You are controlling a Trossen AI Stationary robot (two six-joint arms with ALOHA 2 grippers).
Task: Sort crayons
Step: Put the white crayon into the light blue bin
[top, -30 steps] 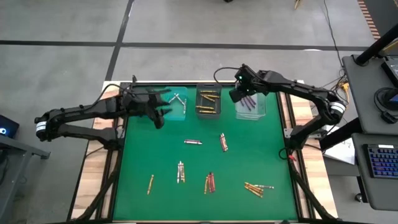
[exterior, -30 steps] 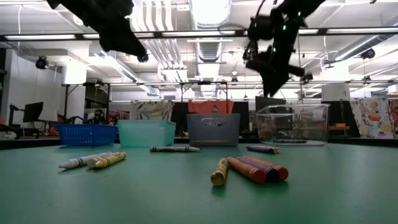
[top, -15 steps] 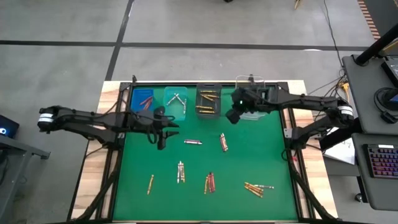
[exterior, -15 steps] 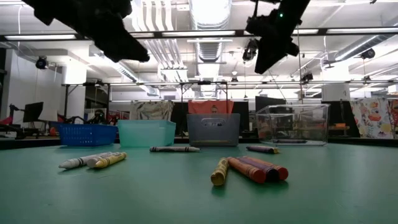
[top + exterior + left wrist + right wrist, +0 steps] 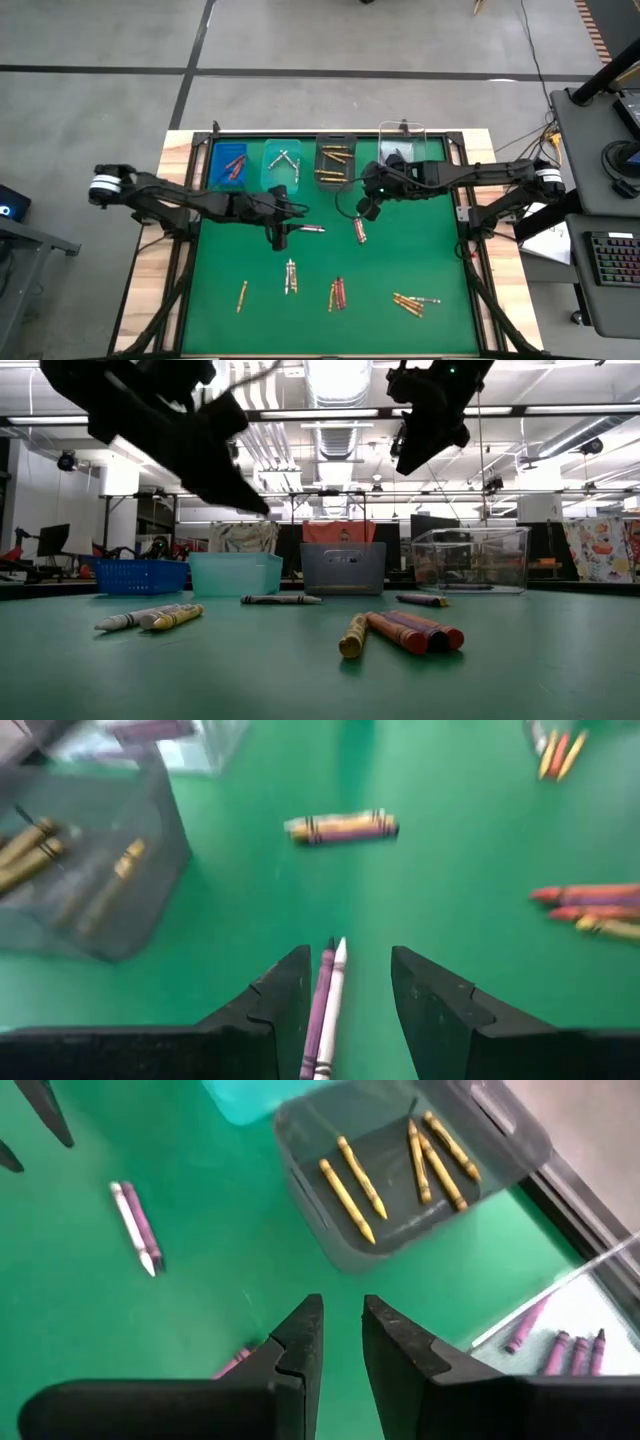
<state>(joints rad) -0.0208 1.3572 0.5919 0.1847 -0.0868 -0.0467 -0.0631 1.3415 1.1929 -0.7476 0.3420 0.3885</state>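
Crayons lie loose on the green mat: a purple and silver pair point(image 5: 310, 229), a gold and purple pair point(image 5: 359, 229), and more toward the near edge point(image 5: 291, 276) point(image 5: 337, 293) point(image 5: 413, 301). My left gripper point(image 5: 281, 238) hangs open well above the mat. In the left wrist view its fingers stand on either side of the near end of the purple and silver pair point(image 5: 325, 995) without touching it. My right gripper point(image 5: 367, 209) hangs higher point(image 5: 415, 455), over the mat just short of the grey bin. It is open by a narrow gap point(image 5: 340, 1335) with nothing in it.
Four bins stand in a row at the far edge: blue point(image 5: 231, 163) with red crayons, teal point(image 5: 283, 163) with silver ones, grey point(image 5: 335, 163) with gold ones, clear point(image 5: 403, 165) with purple ones. A single gold crayon point(image 5: 242, 295) lies near left.
My left gripper has come away from the far-left bins toward the mat's middle and gone down toward the purple and silver pair. My right gripper has swung from over the clear bin toward the table's left and near side, staying high.
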